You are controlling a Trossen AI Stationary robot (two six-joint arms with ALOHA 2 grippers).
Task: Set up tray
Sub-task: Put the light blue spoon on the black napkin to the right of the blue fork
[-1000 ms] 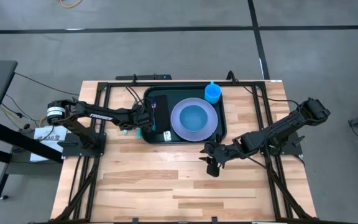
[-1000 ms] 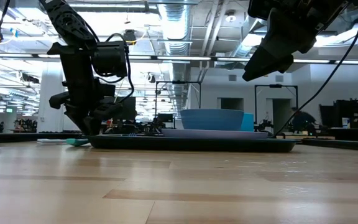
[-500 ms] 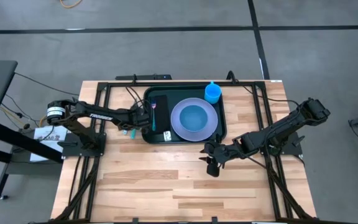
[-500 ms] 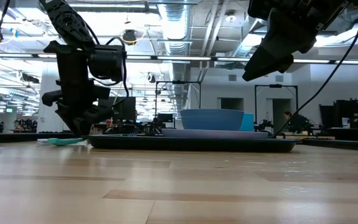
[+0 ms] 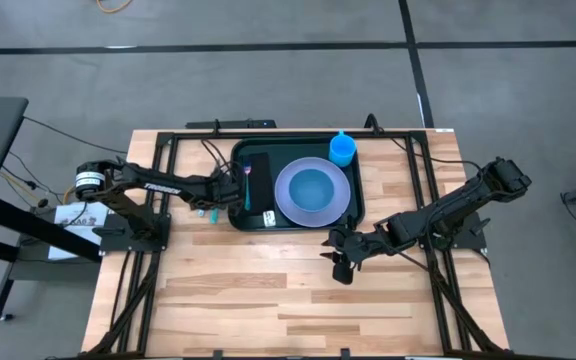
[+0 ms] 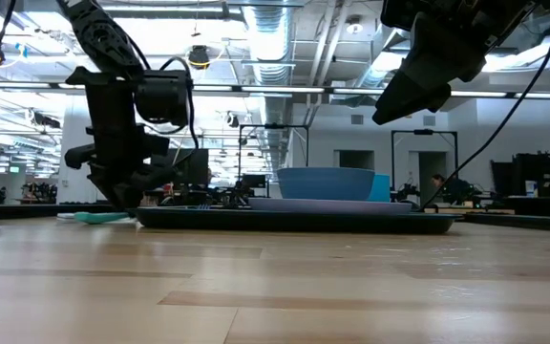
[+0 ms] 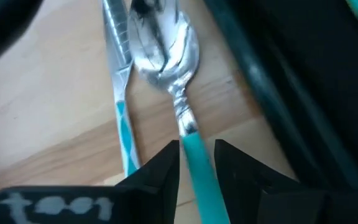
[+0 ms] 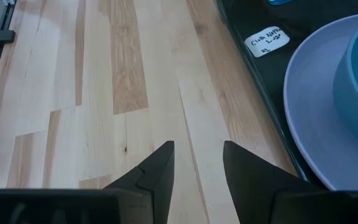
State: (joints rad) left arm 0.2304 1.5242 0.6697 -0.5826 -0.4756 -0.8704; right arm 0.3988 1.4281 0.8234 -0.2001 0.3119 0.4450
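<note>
Sitting toward the far edge of the table (image 5: 298, 300), slightly left of centre: the tray (image 5: 360, 205), dark green-black, glossy, rounded at the corners with a raised rim. Already resting on it: a lavender plate (image 5: 340, 203) with a blue bowl (image 5: 313, 188) nested in its middle, a blue cup (image 5: 343, 148) at the far right corner, a narrow flat black rectangle (image 5: 259, 172) along the left side, and a teal-handled utensil (image 5: 249, 190) beside it. Still lying off the tray, just beside its left rim: a spoon (image 7: 166, 43) with a polished metal bowl and smooth teal plastic handle, plus a second teal-and-metal piece (image 7: 122, 81) next to it (probably a knife, hard to tell).

Judging from this, mostly done, with about 2 pieces of cutlery left to bring aboard.

Working at that spot: the left gripper (image 7: 194, 165), fingers straddling the spoon's teal handle with thin gaps either side, so not yet clamping it. Waiting above bare wood near the tray's front right corner: the right gripper (image 8: 197, 165), fingers parted, holding nothing.

Underneath everything: pale butcher-block planks, matte, with visible grain.
</note>
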